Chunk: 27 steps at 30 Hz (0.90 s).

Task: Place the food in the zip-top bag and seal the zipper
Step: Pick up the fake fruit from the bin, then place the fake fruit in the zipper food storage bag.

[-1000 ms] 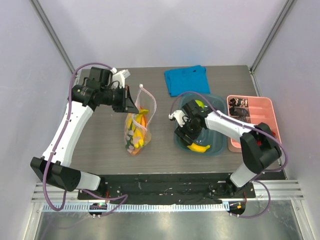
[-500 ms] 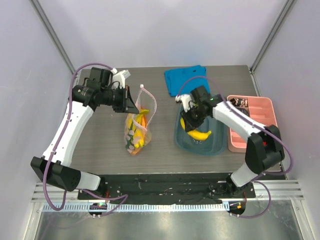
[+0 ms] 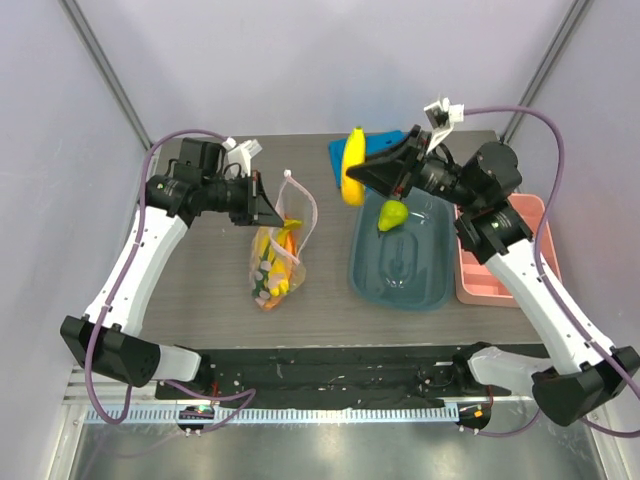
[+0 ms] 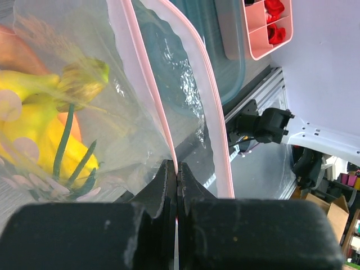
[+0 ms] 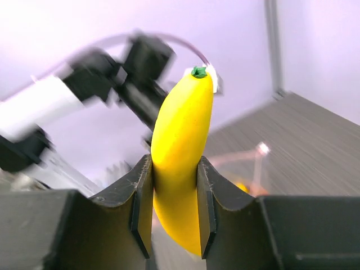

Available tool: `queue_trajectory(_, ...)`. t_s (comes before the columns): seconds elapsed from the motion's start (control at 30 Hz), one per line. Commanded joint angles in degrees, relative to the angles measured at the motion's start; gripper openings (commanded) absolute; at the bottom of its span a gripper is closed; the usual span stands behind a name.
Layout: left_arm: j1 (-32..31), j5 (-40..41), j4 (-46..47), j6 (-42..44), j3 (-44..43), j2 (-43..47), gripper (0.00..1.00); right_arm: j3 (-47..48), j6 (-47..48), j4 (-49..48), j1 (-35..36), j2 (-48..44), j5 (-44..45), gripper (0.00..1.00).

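Observation:
The zip-top bag (image 3: pixel 276 250) stands on the table, mouth up, with yellow, orange and green food inside (image 4: pixel 42 121). My left gripper (image 3: pixel 268 205) is shut on the pink zipper strip (image 4: pixel 169 121) and holds one edge of the mouth up. My right gripper (image 3: pixel 362 178) is shut on a yellow banana (image 3: pixel 352 165), lifted high above the table, right of the bag; it also shows in the right wrist view (image 5: pixel 179 152). A green pear-like fruit (image 3: pixel 392 214) sits in the teal tub (image 3: pixel 400 282). The slider tab is not clear.
A blue folded cloth (image 3: pixel 383 152) lies at the back of the table. A pink divided tray (image 3: pixel 480 282) with small dark and red pieces stands right of the tub. Grey walls close in both sides.
My right gripper has lifted the banana out of the teal tub and swung it up and left, toward the bag. The left arm and the bag have stayed put.

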<state>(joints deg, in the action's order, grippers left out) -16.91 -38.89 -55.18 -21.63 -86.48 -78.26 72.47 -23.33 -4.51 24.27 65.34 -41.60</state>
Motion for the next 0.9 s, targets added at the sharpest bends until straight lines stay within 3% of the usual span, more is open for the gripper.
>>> queue_trajectory(0.0,0.0,-2.3,2.7,-1.1,-0.4,1.7,0.0,4.0,-27.0,-21.9,2.3,6.3,2.5,0.01)
queue_trajectory(0.17,0.0,-2.5,3.7,-2.0,-0.2,2.1,0.0,4.2,-32.5,-22.1,8.7,9.5,9.2,0.01)
queue_trajectory(0.37,1.6,-6.0,4.5,-5.2,1.1,1.9,0.0,3.8,-38.1,-21.2,14.3,14.4,10.0,0.01)
queue_trajectory(0.67,3.8,-9.9,6.7,-7.2,2.6,2.6,0.0,-6.6,-39.2,-22.2,16.1,15.6,11.6,0.01)
queue_trajectory(0.87,4.0,-10.2,6.6,-7.4,2.8,3.2,0.0,-6.1,-40.8,-24.9,16.2,19.8,13.2,0.01)
